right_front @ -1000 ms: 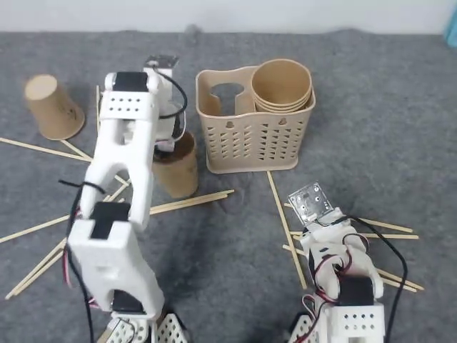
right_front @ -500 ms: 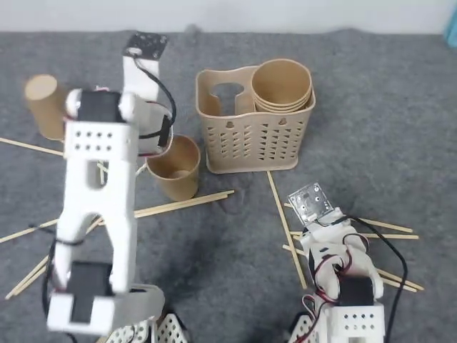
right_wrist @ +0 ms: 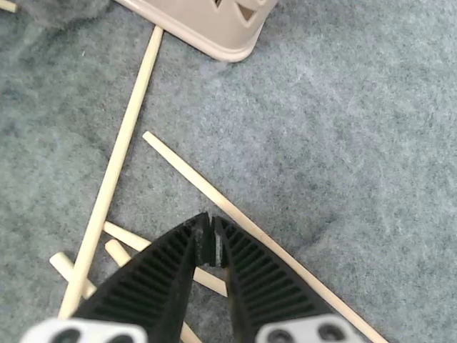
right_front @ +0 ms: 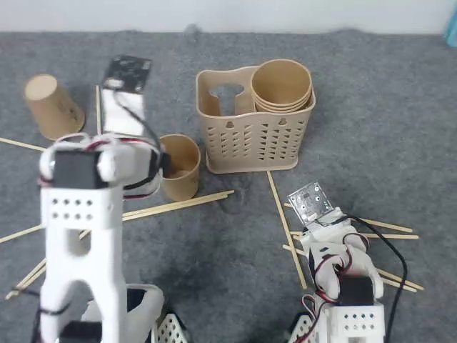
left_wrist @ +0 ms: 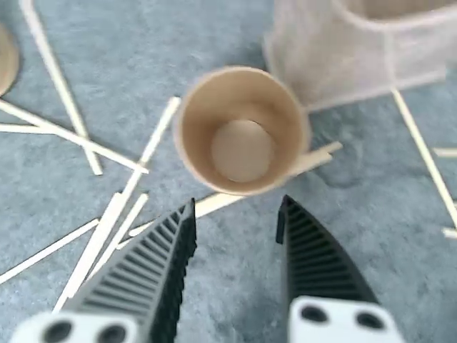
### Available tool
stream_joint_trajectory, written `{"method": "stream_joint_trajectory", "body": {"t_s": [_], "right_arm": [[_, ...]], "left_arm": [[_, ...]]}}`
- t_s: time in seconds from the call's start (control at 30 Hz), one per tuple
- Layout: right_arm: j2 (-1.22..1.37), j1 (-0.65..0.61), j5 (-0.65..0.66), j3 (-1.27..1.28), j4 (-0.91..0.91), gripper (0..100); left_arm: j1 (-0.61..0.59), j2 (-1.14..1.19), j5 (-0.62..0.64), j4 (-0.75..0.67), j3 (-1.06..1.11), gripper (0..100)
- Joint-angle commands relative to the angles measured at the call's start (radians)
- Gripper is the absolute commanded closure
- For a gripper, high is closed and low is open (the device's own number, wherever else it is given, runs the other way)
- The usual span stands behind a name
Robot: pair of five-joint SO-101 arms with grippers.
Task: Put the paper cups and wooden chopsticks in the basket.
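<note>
On the bench, just beside the basket (right_front: 246, 143), one upright paper cup (left_wrist: 241, 139) is standing, with chopsticks (right_front: 178, 205) lying close by its base. Risk: a descending finger may be catching the rim, tipping the light cup or shoving it against the basket. The left gripper (left_wrist: 237, 207) is hanging above the cup, pointing down, jaws apart. The right gripper (right_wrist: 211, 220) is sitting low over scattered chopsticks, jaws together.
</note>
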Motion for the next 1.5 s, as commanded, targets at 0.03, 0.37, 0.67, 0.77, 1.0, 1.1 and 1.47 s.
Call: {"method": "stream_joint_trajectory", "body": {"t_s": [0.03, 0.37, 0.67, 0.77, 1.0, 1.1, 1.47], "right_arm": [[-0.013, -0.001, 0.017, 0.018, 0.002, 99.0], [-0.013, -0.001, 0.014, 0.018, 0.005, 99.0], [-0.015, -0.001, 0.015, 0.018, 0.018, 99.0], [-0.015, -0.001, 0.017, 0.018, 0.019, 99.0], [-0.015, -0.001, 0.017, 0.018, 0.019, 99.0], [-0.015, -0.001, 0.017, 0.018, 0.018, 99.0], [-0.015, -0.001, 0.017, 0.018, 0.015, 99.0]], "left_arm": [[-0.078, -0.086, -0.002, -0.137, 0.12, 82], [-0.08, -0.104, 0.087, -0.275, 0.269, 82], [-0.08, -0.1, 0.089, -0.273, 0.251, 82], [-0.08, -0.095, 0.089, -0.299, 0.259, 82], [-0.081, -0.094, 0.084, -0.446, 0.392, 82], [-0.081, -0.092, 0.084, -0.539, 0.478, 82], [-0.089, 0.078, 0.091, -0.62, 0.469, 82]]}}
